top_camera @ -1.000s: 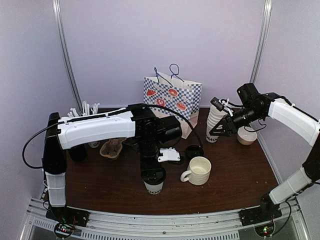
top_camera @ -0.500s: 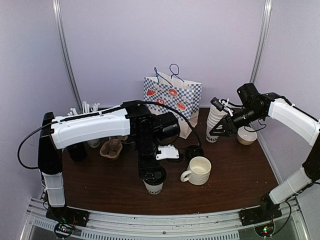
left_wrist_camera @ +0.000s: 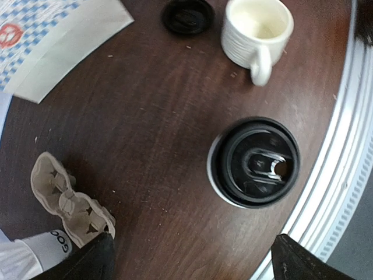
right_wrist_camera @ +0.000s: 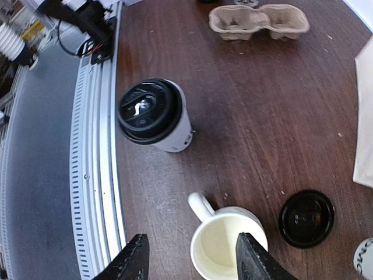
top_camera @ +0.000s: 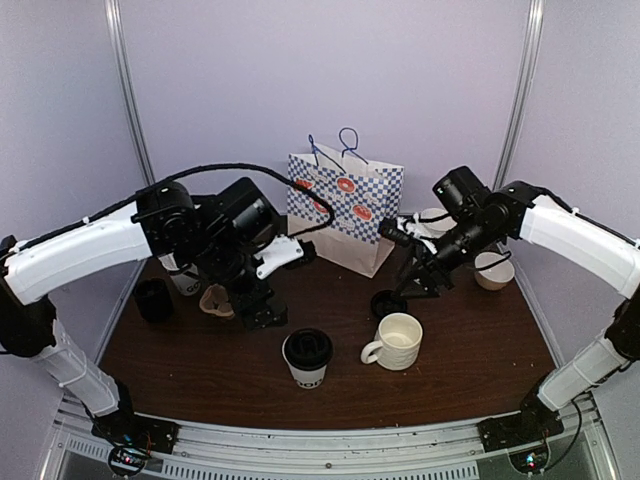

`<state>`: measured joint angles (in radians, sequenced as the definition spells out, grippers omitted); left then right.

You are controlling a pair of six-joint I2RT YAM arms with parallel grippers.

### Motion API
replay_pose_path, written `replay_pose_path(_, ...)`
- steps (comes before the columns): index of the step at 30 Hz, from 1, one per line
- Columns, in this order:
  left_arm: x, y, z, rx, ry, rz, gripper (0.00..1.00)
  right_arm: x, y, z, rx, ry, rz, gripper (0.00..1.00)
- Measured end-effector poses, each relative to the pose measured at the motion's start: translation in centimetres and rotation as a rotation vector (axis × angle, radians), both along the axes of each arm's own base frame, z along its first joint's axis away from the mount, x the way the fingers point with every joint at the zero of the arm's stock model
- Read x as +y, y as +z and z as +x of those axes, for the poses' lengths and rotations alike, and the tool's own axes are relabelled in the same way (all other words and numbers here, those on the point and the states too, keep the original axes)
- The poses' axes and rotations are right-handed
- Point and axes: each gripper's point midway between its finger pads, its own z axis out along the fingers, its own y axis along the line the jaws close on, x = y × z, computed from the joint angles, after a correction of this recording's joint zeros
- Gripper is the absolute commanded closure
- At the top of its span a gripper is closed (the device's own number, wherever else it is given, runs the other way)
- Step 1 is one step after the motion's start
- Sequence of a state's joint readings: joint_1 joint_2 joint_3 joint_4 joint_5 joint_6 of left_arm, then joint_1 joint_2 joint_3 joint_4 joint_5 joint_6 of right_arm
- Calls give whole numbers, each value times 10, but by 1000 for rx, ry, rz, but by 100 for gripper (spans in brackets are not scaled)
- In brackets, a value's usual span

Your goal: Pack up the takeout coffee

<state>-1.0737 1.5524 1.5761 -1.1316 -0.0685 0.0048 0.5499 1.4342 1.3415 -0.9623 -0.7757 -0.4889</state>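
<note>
White paper cup with a black plastic lid [top_camera: 307,358] stands upright on the dark wooden counter [top_camera: 460,370], near the front edge and just beside the white ceramic handled mug [top_camera: 398,341]. The left claw [top_camera: 262,312] is spread wide and empty, near the brown cardboard cup carrier [top_camera: 222,298]. The right claw [top_camera: 412,288] is partly open and grips nothing, close to a loose black lid [top_camera: 384,301].

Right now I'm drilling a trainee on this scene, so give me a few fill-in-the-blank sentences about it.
1. The paper cup beside the mug wears a black ___.
2. A loose black lid lies between the mug and the checkered ___.
3. The left gripper and the right gripper each hold ___.
Missing: lid; bag; nothing.
</note>
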Motion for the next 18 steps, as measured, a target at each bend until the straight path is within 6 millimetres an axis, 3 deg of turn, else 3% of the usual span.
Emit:
replay_pose_path(3,13,-2,20,8,173,-85,2,35,1,-27,-70,153,-43,47)
replay_pose_path(7,34,-37,36,67,377,-94,5,71,-17,-46,-105,276,-121,48)
replay_pose_path(10,52,-70,34,118,479,-65,6,90,-40,-55,-99,338,-188,48)
replay_pose_path(13,66,-90,26,157,535,-50,9,102,-59,-62,-79,376,-241,49)
replay_pose_path(18,63,-107,17,221,563,-89,12,117,-70,-62,-82,395,-283,50)
